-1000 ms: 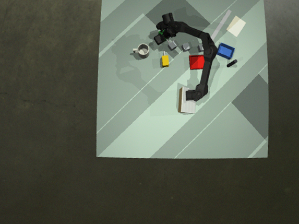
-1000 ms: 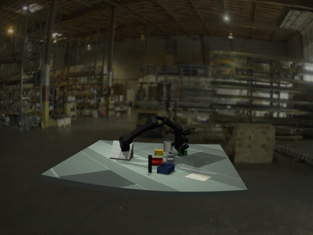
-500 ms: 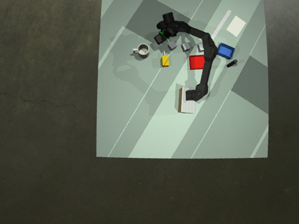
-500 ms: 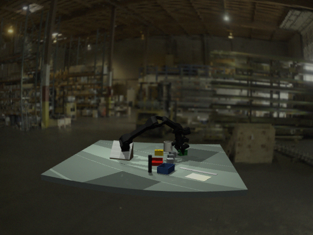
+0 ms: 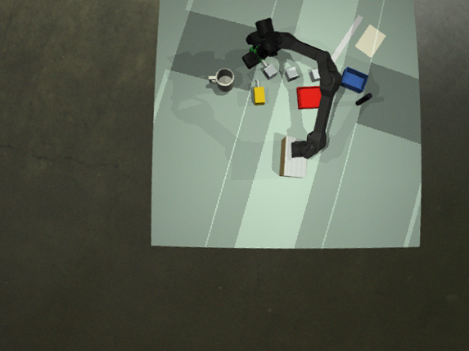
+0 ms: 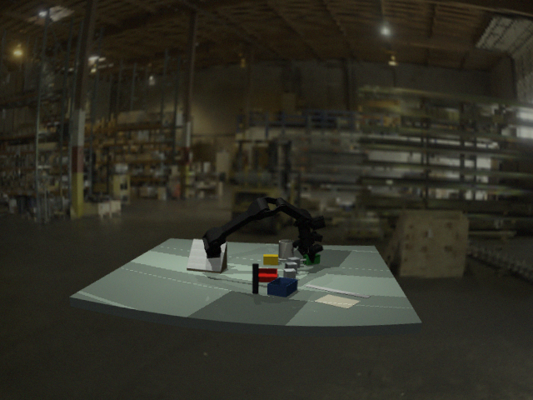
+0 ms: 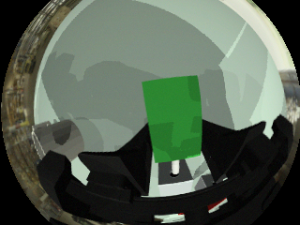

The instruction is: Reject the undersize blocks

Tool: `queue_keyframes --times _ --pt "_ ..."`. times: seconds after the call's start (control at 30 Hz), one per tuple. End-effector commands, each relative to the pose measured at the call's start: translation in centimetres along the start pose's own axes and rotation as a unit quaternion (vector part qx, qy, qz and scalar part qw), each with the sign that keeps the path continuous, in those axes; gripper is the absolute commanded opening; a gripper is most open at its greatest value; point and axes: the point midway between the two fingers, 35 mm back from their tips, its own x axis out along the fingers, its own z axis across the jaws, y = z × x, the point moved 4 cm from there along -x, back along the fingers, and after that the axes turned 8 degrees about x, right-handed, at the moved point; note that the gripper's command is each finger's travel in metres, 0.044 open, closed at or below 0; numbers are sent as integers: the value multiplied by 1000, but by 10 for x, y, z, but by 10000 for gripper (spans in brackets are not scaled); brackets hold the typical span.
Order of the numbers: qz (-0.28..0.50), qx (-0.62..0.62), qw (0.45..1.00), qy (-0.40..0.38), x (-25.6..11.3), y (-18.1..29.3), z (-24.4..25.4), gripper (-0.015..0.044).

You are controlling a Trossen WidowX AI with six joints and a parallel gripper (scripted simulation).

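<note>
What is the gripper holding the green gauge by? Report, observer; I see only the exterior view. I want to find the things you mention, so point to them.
Observer: The gripper (image 5: 254, 52) (image 6: 311, 254) (image 7: 171, 122) is shut on the green gauge (image 5: 253, 49) (image 6: 316, 259) (image 7: 173, 117); the wrist view shows a finger on either side of its green handle.

Operator: Tell me where the pin points.

Observer: In the wrist view, the pale pin (image 5: 263, 62) (image 7: 175, 166) reaches to the dark hole (image 7: 174, 174) in a steel block (image 5: 270, 72) (image 7: 175, 188). I cannot tell whether the tip is inside.

Operator: Now the mug; give me its handle.

Observer: From the top, the handle (image 5: 212, 78) of the mug (image 5: 224, 87) (image 6: 286, 248) (image 7: 70, 141) points away from the steel blocks.
</note>
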Motion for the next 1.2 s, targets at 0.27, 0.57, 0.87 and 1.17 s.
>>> queue_keyframes --times 0.27,0.57,0.87,1.17 --pt "-4 0 1000 2 1 2 2 0" --pt "-4 0 1000 2 -1 4 1 0" --pt "-4 0 1000 2 -4 6 -1 0" --pt "-4 0 1000 2 -4 6 -2 0"
